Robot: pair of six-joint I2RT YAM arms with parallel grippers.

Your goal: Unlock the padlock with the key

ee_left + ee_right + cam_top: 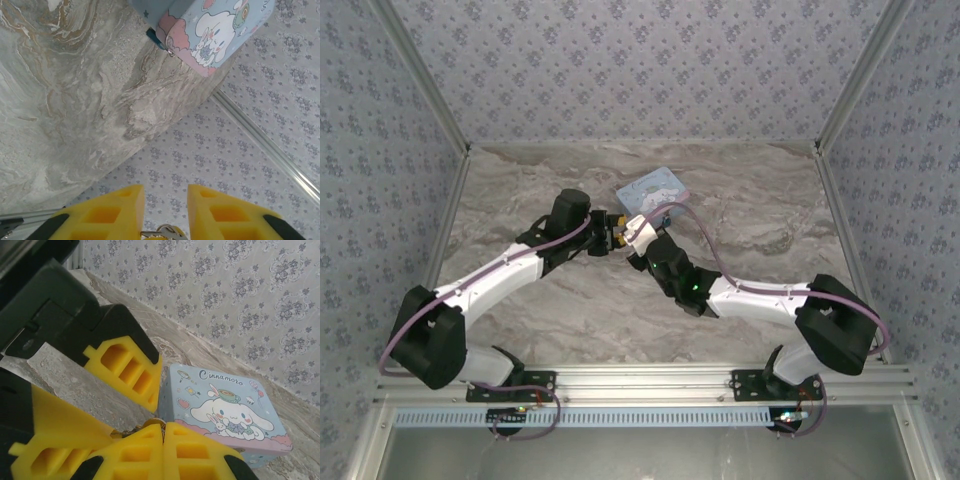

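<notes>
The small teal padlock (154, 38) hangs on the side of a light-blue cartoon tin (215, 30), far ahead of my left gripper (166, 187). In the left wrist view the left jaws stand apart, with a silver key ring (165, 232) low between them. My right gripper (163, 426) is shut, and the brass key (152, 423) pokes out at its tips. One yellow left finger (132, 367) stands above the key and the other lies to its lower left. From above, the left gripper (612, 236) and the right gripper (632, 232) meet just in front of the tin (653, 190).
The tin (220, 410) lies flat on the marble-patterned table (750, 220), near the back middle. Patterned walls (640, 60) close in the back and both sides, with metal rails along the table edges.
</notes>
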